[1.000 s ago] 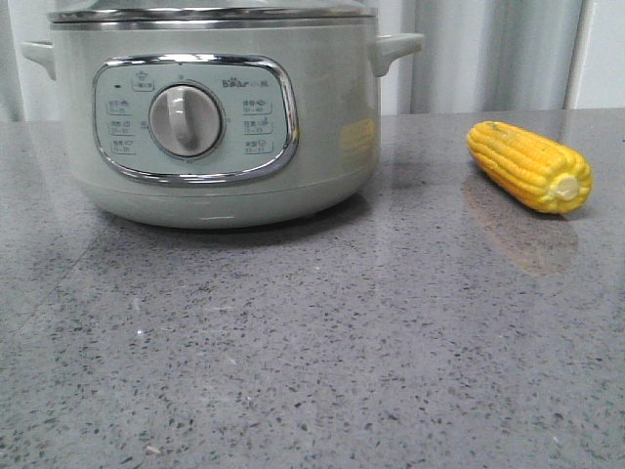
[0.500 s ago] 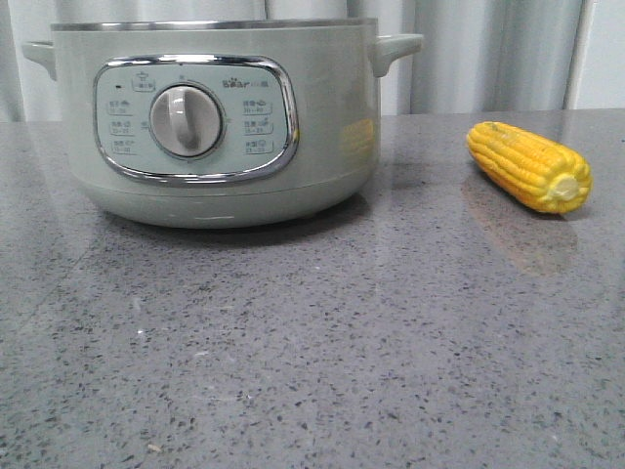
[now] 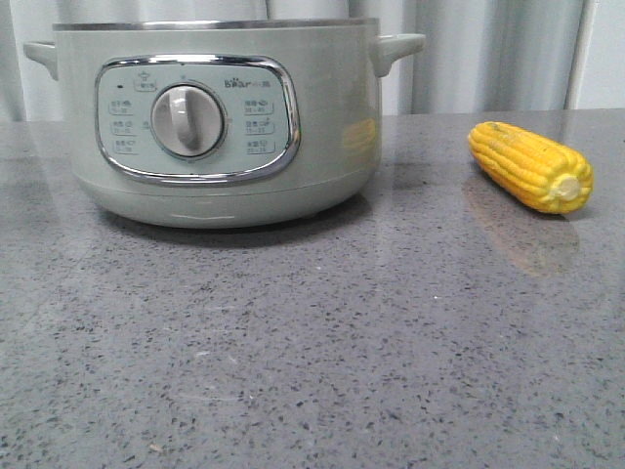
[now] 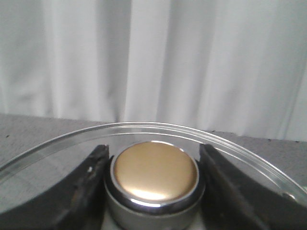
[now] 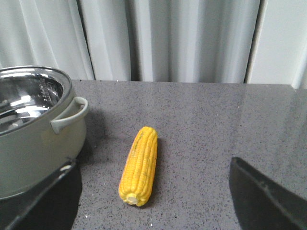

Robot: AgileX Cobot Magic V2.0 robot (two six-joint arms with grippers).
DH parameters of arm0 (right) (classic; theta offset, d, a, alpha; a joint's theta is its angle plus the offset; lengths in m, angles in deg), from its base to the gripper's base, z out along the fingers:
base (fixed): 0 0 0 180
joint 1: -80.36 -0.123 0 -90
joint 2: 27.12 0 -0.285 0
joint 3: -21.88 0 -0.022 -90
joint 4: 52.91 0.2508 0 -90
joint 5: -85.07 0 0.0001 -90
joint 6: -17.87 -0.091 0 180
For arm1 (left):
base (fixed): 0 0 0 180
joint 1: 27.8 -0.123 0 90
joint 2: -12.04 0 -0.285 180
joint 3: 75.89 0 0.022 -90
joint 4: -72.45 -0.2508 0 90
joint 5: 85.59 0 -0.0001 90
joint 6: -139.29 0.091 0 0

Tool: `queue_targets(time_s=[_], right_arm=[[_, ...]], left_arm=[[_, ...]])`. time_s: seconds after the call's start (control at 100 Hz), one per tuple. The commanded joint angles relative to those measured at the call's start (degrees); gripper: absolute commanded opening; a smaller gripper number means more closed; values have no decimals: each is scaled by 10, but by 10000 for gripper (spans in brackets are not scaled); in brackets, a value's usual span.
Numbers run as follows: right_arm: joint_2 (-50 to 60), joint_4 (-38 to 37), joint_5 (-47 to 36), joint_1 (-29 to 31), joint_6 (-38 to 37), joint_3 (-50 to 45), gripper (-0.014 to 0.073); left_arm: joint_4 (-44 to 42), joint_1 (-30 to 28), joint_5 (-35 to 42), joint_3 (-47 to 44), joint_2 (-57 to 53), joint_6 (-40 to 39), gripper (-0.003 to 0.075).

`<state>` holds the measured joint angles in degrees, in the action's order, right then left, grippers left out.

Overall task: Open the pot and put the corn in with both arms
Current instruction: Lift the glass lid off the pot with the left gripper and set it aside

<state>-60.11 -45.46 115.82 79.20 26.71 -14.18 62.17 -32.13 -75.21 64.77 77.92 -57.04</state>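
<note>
Corn [image 3: 530, 165] lies flat on the counter [image 3: 312, 352], well apart from the pot [image 3: 210, 122] on its right-handle side; long axis runs front to back, angled slightly away from the pot, pale stub end toward the camera. Pot uncovered, steel inside visible in the right wrist view. Left gripper [image 4: 154, 167] clamped on the gold knob [image 4: 154, 171] of the glass lid [image 4: 144, 130]. Right gripper [image 5: 153, 201] spread wide above the counter beside the pot, corn between its fingers [image 5: 261, 191], untouched.
</note>
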Motion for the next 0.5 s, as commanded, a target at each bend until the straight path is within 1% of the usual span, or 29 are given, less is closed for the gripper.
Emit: queue_targets(time_s=[0.0,0.08,0.24,0.49], right_arm=[[-9,2,-42,2,4,11,531],[-9,2,-43,2,4,11,531],[-9,2,-44,1,4,11,531],[-9,2,-47,1,4,11,531]], left_arm=[[25,-17,141,-22,-15,0,69],[38,-20,178,-64,-6,0,69],[39,-20,234,-122,31,0,69],[39,-20,330,-156,104,0,74]])
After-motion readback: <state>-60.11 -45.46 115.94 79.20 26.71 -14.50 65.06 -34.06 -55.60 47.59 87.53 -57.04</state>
